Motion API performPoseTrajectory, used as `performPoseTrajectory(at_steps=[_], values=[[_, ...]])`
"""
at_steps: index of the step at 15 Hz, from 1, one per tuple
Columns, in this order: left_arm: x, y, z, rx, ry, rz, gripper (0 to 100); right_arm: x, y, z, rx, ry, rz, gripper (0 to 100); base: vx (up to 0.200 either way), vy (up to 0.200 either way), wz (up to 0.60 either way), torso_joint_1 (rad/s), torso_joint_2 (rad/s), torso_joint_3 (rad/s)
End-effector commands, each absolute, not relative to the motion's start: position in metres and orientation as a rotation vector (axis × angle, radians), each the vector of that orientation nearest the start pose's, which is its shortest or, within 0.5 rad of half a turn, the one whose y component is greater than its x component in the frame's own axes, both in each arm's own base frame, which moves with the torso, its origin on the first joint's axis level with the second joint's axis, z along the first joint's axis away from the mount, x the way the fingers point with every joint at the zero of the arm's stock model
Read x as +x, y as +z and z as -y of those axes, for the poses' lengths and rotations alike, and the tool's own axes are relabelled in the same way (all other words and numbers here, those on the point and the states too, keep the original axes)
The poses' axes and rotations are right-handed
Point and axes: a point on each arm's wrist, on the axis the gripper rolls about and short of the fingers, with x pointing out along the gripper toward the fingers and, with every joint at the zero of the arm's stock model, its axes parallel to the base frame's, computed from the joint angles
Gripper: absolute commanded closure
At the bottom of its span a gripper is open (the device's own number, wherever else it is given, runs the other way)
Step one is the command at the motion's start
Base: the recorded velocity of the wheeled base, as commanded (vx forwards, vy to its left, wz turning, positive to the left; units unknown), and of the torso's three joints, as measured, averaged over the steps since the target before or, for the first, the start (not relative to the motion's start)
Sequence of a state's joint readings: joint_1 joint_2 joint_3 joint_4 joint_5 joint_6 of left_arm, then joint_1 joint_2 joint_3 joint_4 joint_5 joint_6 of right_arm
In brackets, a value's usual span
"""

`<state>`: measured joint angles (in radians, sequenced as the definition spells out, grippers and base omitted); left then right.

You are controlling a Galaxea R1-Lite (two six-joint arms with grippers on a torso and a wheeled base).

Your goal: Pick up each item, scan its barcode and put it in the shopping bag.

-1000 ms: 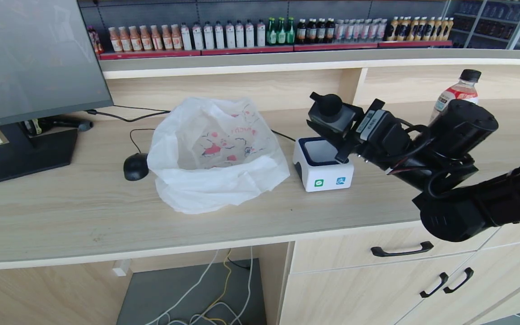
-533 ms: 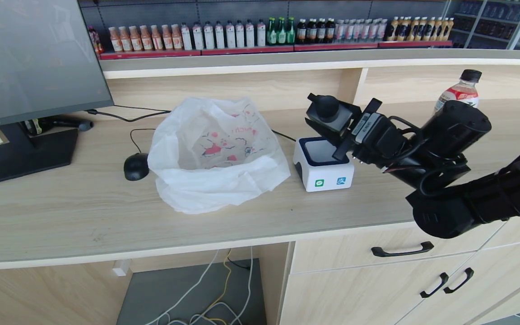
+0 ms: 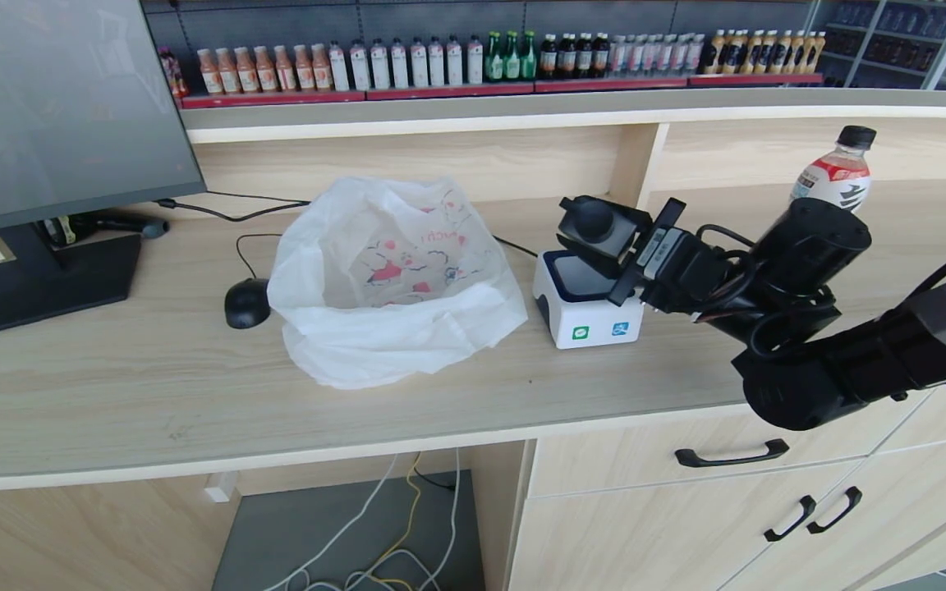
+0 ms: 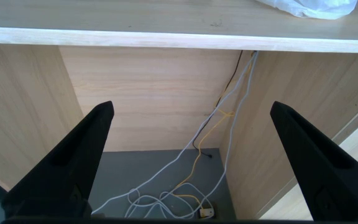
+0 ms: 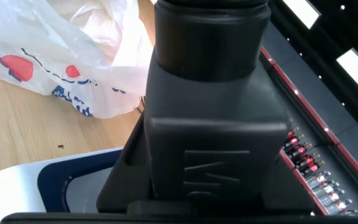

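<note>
R gripper [image 3: 622,246] is clamped on a dark square-bodied bottle [image 3: 594,220] w/ a round cap. It's tilted and sits right above the white scanner [image 3: 588,320], just beside the shopping bag [image 3: 391,279]. Looks rigid and smooth imo, prob a bit slick, so squeeze the flat sides under the cap, not the cap itself. L gripper [image 4: 191,112] is spread wide w/ nothing in it, out past the tabletop [image 3: 153,386] edge. Another bottle [image 3: 838,172] stands at the back right
</note>
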<state>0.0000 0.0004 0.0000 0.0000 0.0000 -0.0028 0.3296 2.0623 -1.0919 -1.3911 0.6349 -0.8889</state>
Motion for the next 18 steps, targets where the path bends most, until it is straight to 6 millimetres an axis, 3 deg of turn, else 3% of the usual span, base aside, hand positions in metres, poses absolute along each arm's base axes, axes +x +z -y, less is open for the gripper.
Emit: performPoseTrajectory(at_steps=[1, 11, 18], values=[[-0.0228, 0.0755, 0.0000, -0.003, 0.000, 0.000, 0, 0.3704, 0.1969, -0.1403, -0.869, 0.703, 0.813, 100, 0.000, 0.000, 0.00, 0.000, 0.00, 0.000], [-0.0228, 0.0755, 0.0000, -0.003, 0.000, 0.000, 0, 0.3754, 0.1925, -0.1381, -0.870, 0.699, 0.801, 100, 0.000, 0.000, 0.00, 0.000, 0.00, 0.000], [-0.0228, 0.0755, 0.0000, -0.003, 0.000, 0.000, 0, 0.3697, 0.2016, -0.1381, -0.866, 0.692, 0.819, 100, 0.000, 0.000, 0.00, 0.000, 0.00, 0.000]])
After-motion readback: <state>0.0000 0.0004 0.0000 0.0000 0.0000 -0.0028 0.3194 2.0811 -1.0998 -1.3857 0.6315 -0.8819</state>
